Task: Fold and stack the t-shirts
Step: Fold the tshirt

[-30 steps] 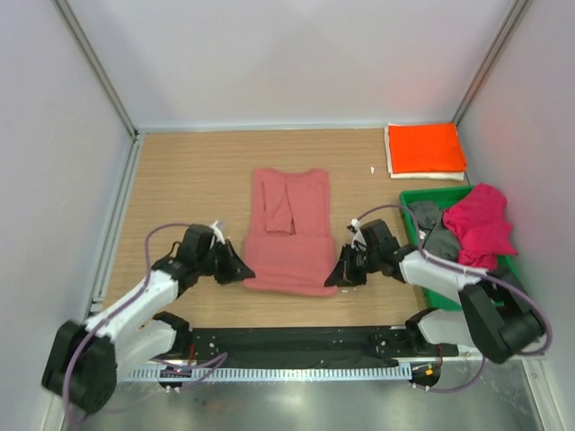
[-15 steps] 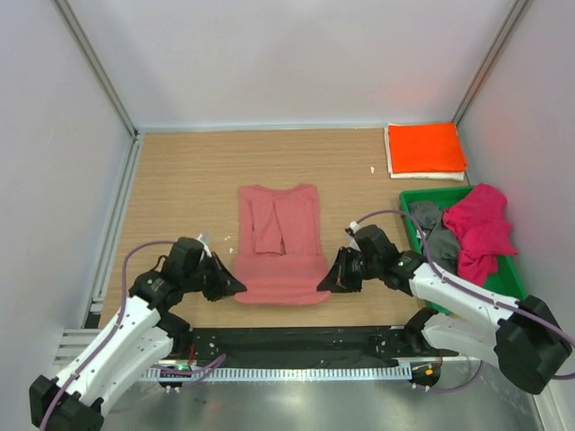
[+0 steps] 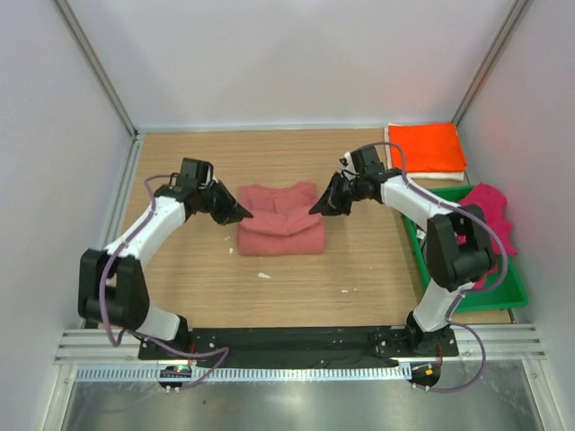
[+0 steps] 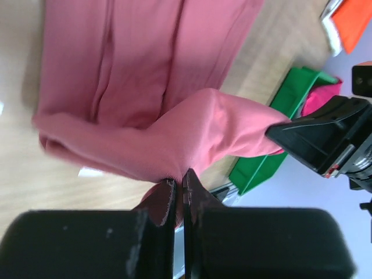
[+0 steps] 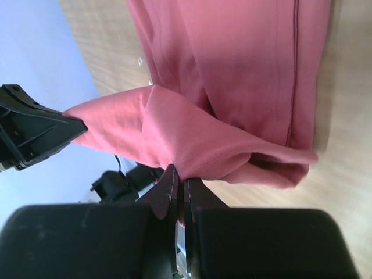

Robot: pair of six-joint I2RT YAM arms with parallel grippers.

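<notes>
A green tray (image 3: 499,294) is sitting at the right edge of the wooden table (image 3: 198,287); white scraps (image 3: 263,275) are lying at lower centre

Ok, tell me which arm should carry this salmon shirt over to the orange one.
Probably the right. The right gripper, shut on an edge of the salmon shirt, sits nearer the folded orange shirt at the far right corner; the left gripper grips the opposite edge, farther away.

left arm (image 3: 153,220) stretched forward, right arm (image 3: 409,196) likewise, both jaws pinched shut
</notes>
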